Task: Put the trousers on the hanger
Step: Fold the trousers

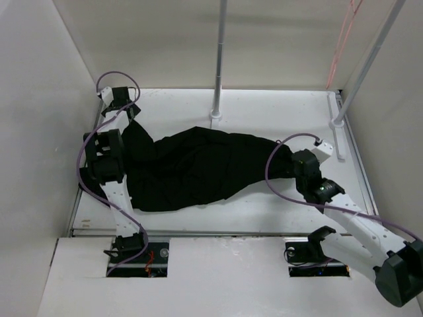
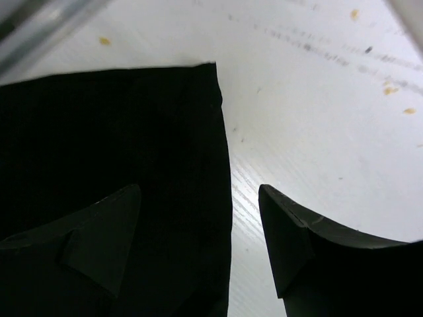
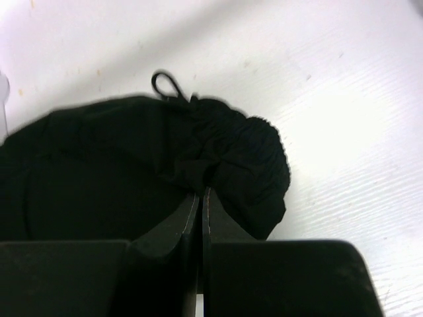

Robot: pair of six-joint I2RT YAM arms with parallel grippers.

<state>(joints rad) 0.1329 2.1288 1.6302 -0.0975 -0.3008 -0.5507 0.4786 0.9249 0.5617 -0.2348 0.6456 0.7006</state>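
Two arms, one pair of black trousers (image 1: 198,168) sprawled mid white table (image 1: 277,109).
At 9 o'clock the left gripper (image 2: 198,191) gapes over the cloth edge; at 3 the right gripper (image 3: 200,191) pinches bunched cloth; the pink hanger (image 1: 336,56) hangs at 1.

The top external camera looked down from above and behind, from well off, taking in the whole table (image 1: 251,208), the left arm (image 1: 109,175), the right arm (image 1: 357,228) and the trousers (image 1: 198,168) between them. The left wrist camera sat close over the table, facing past the open left gripper (image 2: 199,190) at a straight cloth edge. The right wrist camera, equally near, faced past the closed right gripper (image 3: 201,191) at the bunched end. Each wrist view shared cloth and tabletop with the overhead view.
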